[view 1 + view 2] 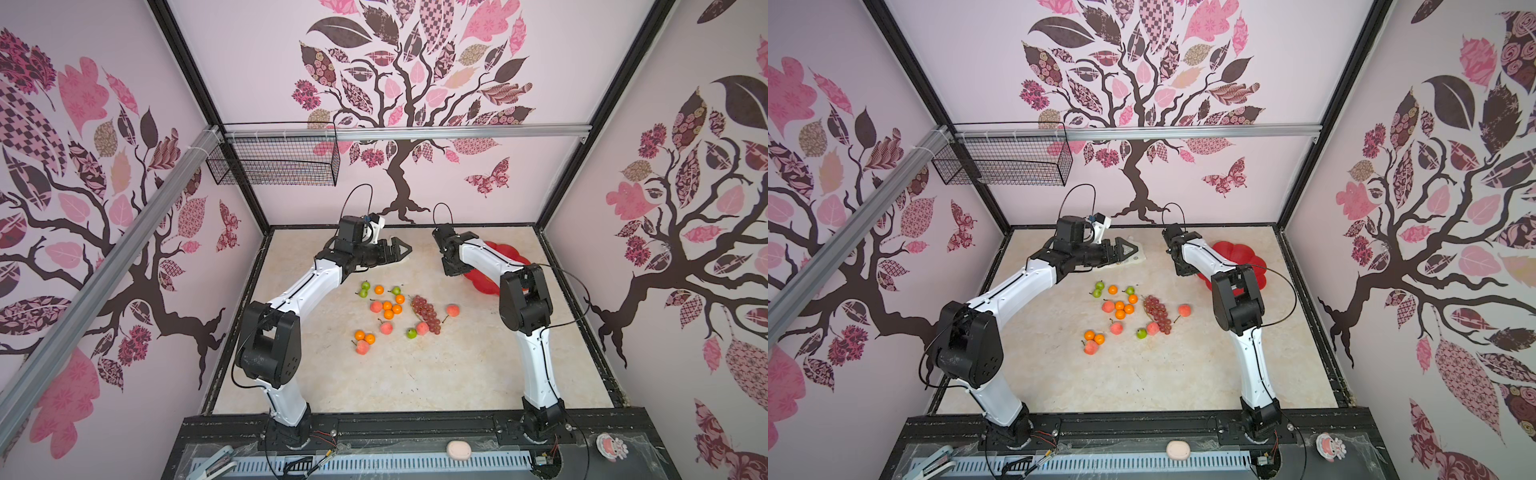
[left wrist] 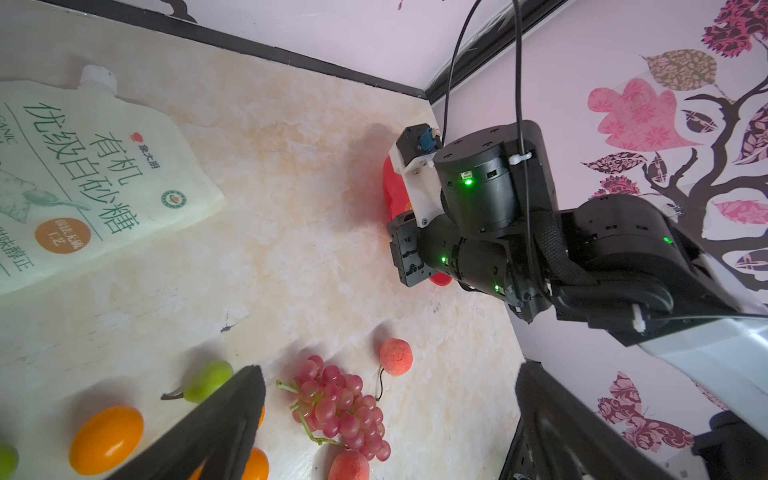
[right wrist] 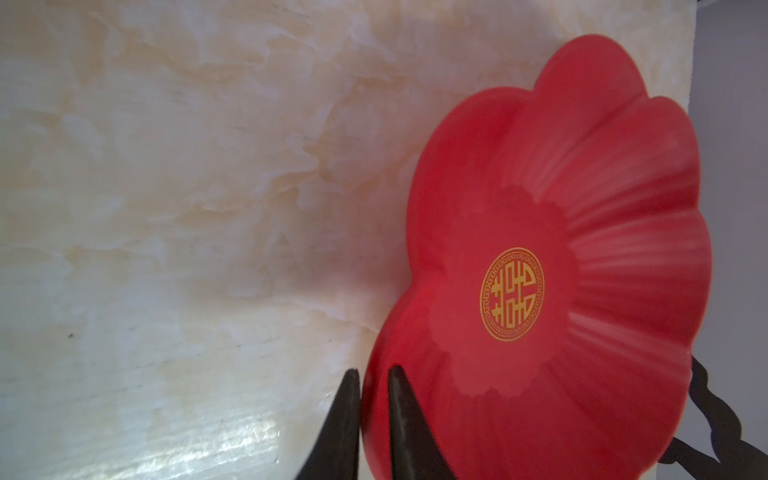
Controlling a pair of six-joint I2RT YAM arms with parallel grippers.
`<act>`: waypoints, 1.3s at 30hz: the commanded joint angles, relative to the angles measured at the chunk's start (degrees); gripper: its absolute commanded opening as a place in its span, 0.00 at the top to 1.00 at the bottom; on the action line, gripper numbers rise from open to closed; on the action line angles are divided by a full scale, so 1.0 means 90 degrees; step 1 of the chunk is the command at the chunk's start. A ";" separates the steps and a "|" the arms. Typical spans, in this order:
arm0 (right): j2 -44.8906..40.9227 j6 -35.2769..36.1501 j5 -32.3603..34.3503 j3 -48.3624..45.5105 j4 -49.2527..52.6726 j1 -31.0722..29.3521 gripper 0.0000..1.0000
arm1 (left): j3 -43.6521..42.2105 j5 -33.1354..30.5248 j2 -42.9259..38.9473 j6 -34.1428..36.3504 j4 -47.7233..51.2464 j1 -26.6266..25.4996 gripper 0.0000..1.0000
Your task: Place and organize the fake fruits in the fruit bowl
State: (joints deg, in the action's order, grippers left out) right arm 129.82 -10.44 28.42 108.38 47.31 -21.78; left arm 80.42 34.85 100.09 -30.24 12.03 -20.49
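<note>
Fruit bowl [image 1: 484,284] mostly behind right arm [image 1: 482,255]

Lab booth: aluminium rail [image 1: 415,133], tree-print walls [image 1: 249,62]

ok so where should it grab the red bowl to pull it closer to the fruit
Grip the fruit bowl by its thin scalloped rim, one finger inside and one outside, from above on the side nearest the fake fruits. It looks too wide and shallow to span. The right gripper straddles the rim there.

Red bowl [image 3: 623,166], gold emblem [image 3: 512,294], orange tangerines [image 1: 387,306]
</note>
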 commanded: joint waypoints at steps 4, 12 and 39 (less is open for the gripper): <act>0.0156 -0.0072 0.0005 0.0033 0.0113 -0.0031 0.85 | -0.0215 0.0074 -0.0133 -0.0079 -0.0204 0.0065 0.02; 0.0066 -0.0121 -0.0009 -0.0058 0.0055 -0.0031 0.91 | -0.0240 0.0116 -0.0154 -0.0209 -0.0262 0.0153 0.02; 0.0182 -0.0161 -0.0296 0.0821 0.0356 -0.1591 0.96 | -0.0928 -0.1182 -0.1615 0.0298 0.1181 0.1267 0.02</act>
State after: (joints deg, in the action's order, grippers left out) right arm 129.75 -11.60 28.03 112.44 48.25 -34.41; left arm 75.81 28.08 88.38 -30.17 17.93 -9.04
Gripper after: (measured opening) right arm 0.066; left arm 0.983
